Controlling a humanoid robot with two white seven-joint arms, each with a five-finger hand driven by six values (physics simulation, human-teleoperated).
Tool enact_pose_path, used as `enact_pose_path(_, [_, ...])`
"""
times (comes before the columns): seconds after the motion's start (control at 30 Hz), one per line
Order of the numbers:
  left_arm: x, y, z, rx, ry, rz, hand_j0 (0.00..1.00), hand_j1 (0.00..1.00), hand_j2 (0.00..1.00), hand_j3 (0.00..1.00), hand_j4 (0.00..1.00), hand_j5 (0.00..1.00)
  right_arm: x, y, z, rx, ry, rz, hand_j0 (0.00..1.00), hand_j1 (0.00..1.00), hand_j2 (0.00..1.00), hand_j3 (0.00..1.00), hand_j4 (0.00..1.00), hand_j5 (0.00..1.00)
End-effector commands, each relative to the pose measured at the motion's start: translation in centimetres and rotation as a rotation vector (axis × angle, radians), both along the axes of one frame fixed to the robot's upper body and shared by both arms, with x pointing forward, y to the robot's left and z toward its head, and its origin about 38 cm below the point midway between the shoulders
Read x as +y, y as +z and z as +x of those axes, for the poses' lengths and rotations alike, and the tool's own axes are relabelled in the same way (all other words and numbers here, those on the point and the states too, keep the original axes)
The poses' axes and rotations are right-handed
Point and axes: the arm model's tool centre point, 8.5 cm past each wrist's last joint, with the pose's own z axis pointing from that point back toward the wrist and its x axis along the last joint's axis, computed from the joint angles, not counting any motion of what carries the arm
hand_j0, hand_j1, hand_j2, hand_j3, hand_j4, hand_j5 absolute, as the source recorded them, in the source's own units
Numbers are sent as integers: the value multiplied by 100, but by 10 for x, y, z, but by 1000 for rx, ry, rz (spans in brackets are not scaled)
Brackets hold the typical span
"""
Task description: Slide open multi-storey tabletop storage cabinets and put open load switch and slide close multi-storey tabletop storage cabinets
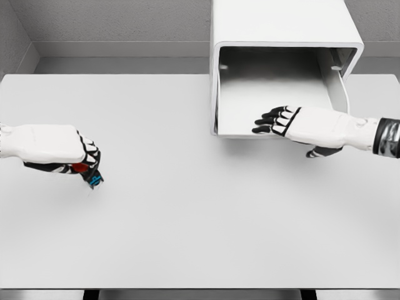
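Currently, the drawer (275, 106) of the cabinet (281, 25) is standing pulled out at the 1 o'clock area of the worktop (200, 237), so the opening step is judged complete. Its interior is showing empty; nothing is lying inside.

The right robot hand (275, 122) is hovering at the drawer's front edge, fingers extended and loosely spread, gripping nothing. Whether it is touching the drawer front cannot be determined from this view.

The left robot hand (84, 164) is sitting at the 9 o'clock side of the worktop, well apart from the cabinet. Its fingers are curling around the switch (94, 180), a small item with red and blue parts protruding below the knuckles. Whether the switch is resting on the worktop or being held just above it cannot be told.

Remaining work, as judged: the switch is waiting to be carried across toward 1 o'clock and released into the drawer, and then the drawer is waiting to be pushed shut.
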Motion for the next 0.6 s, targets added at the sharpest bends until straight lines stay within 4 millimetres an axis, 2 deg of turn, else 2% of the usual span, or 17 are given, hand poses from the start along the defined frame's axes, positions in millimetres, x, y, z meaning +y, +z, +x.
enact_pose_path(0.0, [-7, 0, 2, 1, -13, -19, 36, 36, 36, 36, 36, 36, 1, 4, -7, -2, 45, -11, 100, 100, 100, 100, 100, 100])
enact_pose_path(0.13, [-22, 12, 8, -27, -43, -57, 36, 36, 36, 36, 36, 36, -7, 9, -11, -14, 32, -20, 100, 100, 100, 100, 100, 100])
enact_pose_path(0.33, [-27, 35, 12, -56, -53, -103, 37, 37, 37, 37, 37, 37, -22, 21, -13, -42, -11, 26, 100, 100, 100, 100, 100, 100])
enact_pose_path(0.37, [-28, 43, 14, -73, -58, -112, 37, 37, 37, 37, 37, 37, -21, 22, -16, -12, -3, 80, 100, 100, 100, 100, 100, 100])
enact_pose_path(0.57, [-37, 73, 19, -132, -83, -149, 37, 37, 37, 37, 37, 37, -35, 28, -19, -21, -32, 73, 100, 100, 100, 100, 100, 100])
